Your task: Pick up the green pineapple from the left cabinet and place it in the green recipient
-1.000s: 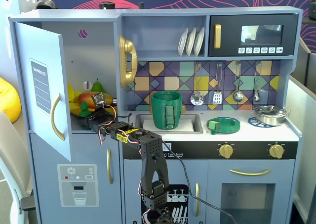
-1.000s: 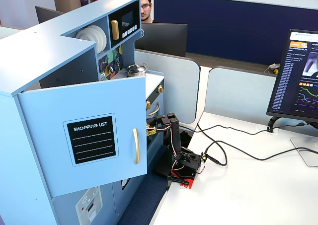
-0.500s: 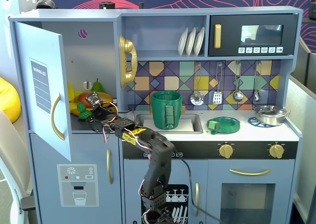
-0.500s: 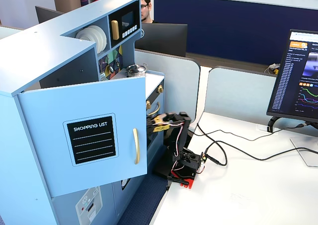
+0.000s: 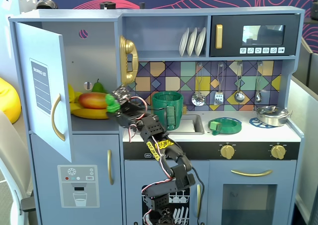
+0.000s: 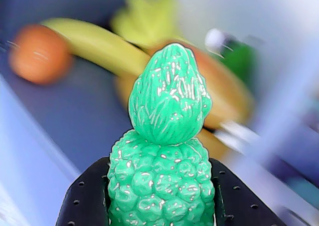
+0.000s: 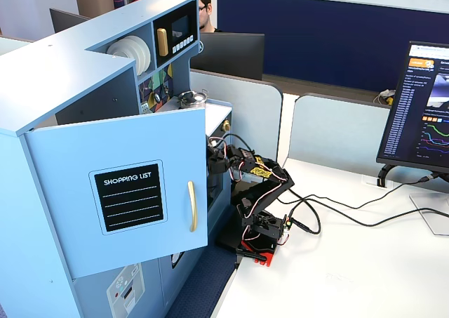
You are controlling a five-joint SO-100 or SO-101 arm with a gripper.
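Observation:
My gripper (image 5: 114,104) is shut on the green pineapple (image 5: 111,102), held at the right front edge of the open left cabinet (image 5: 94,61). In the wrist view the bumpy pineapple (image 6: 164,161) fills the middle, crown up, with a black finger (image 6: 87,198) pressed on each side. The cabinet door (image 5: 47,93) with its shopping list label stands open to the left; it also shows in a fixed view (image 7: 126,191), where it hides the gripper. The tall dark green recipient (image 5: 167,107) stands in the sink, just right of my gripper.
A mango (image 5: 93,100), bananas (image 5: 89,112) and a green pear (image 5: 98,87) lie on the cabinet shelf behind the pineapple. A gold phone (image 5: 128,61) hangs on the cabinet's side wall above my gripper. A flat green dish (image 5: 226,125) and a steel pan (image 5: 272,115) sit further right.

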